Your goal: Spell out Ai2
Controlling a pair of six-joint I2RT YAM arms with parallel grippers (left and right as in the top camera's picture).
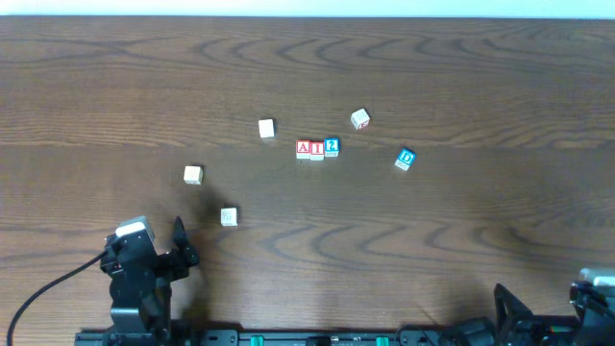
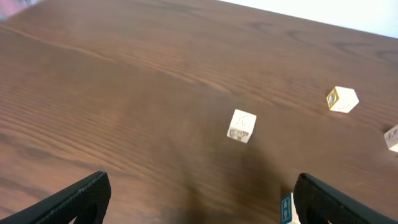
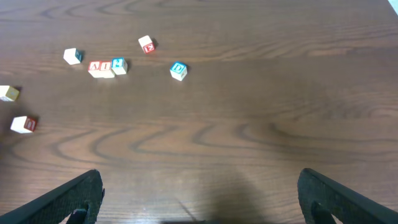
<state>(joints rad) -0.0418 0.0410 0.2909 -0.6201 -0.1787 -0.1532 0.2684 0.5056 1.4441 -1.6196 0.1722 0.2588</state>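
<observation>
Three wooden cubes stand touching in a row at the table's middle: the red "A" cube, the red "I" cube and the blue "2" cube. The right wrist view shows the same row at far left: A, I, 2. My left gripper is open and empty near the front left, far from the row. My right gripper is open and empty at the front right.
The blue "D" cube lies right of the row. Pale cubes lie at the back, back right and left. A cube with a blue letter sits beside my left gripper's right finger.
</observation>
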